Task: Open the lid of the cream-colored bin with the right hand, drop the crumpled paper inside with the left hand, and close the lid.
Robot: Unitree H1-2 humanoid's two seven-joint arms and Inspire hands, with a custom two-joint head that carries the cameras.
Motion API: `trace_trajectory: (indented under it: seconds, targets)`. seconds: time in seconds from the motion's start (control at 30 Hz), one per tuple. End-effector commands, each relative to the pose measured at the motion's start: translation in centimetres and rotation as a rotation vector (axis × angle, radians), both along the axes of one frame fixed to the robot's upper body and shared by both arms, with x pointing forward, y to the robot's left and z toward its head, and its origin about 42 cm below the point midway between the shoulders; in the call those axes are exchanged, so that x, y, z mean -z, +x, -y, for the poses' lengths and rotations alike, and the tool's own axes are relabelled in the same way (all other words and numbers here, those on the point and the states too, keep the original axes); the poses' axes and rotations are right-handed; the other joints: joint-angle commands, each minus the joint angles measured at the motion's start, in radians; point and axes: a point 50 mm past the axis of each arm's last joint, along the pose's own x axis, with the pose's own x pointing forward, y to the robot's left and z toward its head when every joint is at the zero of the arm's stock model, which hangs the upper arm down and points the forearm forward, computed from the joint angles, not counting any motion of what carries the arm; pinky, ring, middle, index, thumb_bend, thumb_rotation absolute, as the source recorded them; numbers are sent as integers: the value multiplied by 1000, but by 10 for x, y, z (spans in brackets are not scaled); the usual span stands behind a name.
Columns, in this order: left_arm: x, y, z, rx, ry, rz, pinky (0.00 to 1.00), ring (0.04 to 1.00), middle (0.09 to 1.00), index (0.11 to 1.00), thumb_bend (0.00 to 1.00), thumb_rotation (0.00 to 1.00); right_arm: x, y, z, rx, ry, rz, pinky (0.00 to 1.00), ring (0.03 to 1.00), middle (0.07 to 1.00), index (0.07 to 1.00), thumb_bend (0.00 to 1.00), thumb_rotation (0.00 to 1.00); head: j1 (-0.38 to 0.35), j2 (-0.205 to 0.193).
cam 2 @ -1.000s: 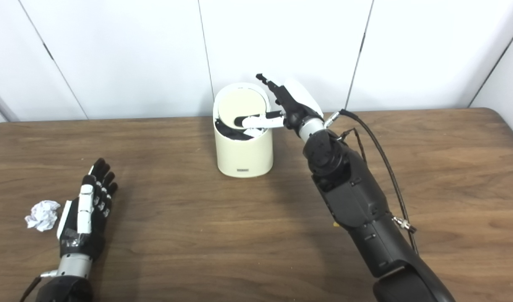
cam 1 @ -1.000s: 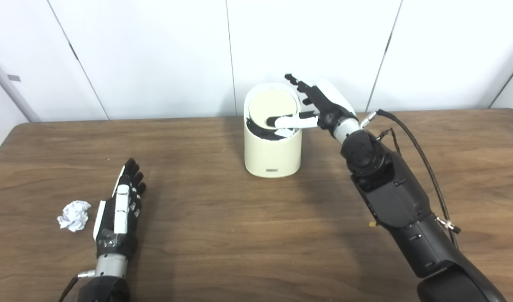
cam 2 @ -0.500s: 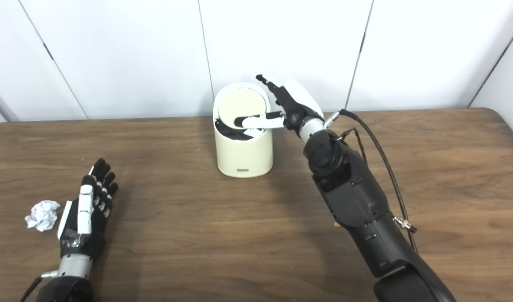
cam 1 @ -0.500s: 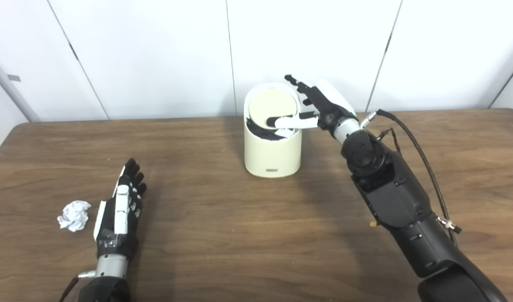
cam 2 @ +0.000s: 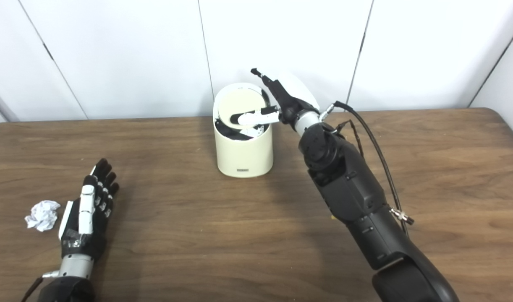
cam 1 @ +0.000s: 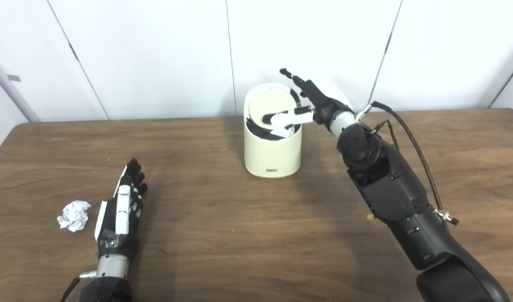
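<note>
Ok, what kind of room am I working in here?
Probably a plain lab or office test room: bare white wall panels, one wooden table, only a cream-colored bin and crumpled paper laid out.

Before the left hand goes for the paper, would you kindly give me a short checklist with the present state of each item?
1. Lid tilted open, dark gap showing at the front: ok.
2. Right hand at the bin, thumb against the lid: ok; how firmly it holds, cannot tell.
3. Paper loose on the table, beside the left hand: ok.
4. Left hand open, holding nothing: ok.
5. Table between paper and bin free of obstacles: ok.
6. Opening wide enough for the paper: cannot tell; something white already lies inside.
</note>
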Motion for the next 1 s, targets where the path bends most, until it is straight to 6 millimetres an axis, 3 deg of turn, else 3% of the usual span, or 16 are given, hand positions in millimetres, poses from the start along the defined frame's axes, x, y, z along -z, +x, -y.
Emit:
trace_trajectory:
  seconds: [0.0,0.13,0.27,0.6,0.97]
  targets:
    - [-4,0,3,10,6,21,1000,1000,998,994,530,895,-37,6,-4,-32,-26,128,881,947,949,950,747,458,-2,0]
    - [-3,1,3,9,1,25,1000,1000,995,989,533,886,-39,9,-5,-42,-46,155,932,948,944,942,760,407,-2,-1]
    - [-3,1,4,7,-4,26,1000,1000,998,994,546,879,-39,12,-4,-40,-52,162,905,948,941,936,773,372,-3,-1]
    - [-3,-1,4,7,-4,35,1000,1000,999,994,555,874,-38,16,1,-26,-85,166,923,941,937,935,781,361,-2,-2]
    - [-3,-3,2,0,-4,41,1000,997,989,981,562,871,-33,19,11,0,-115,140,870,949,944,943,761,376,-6,3]
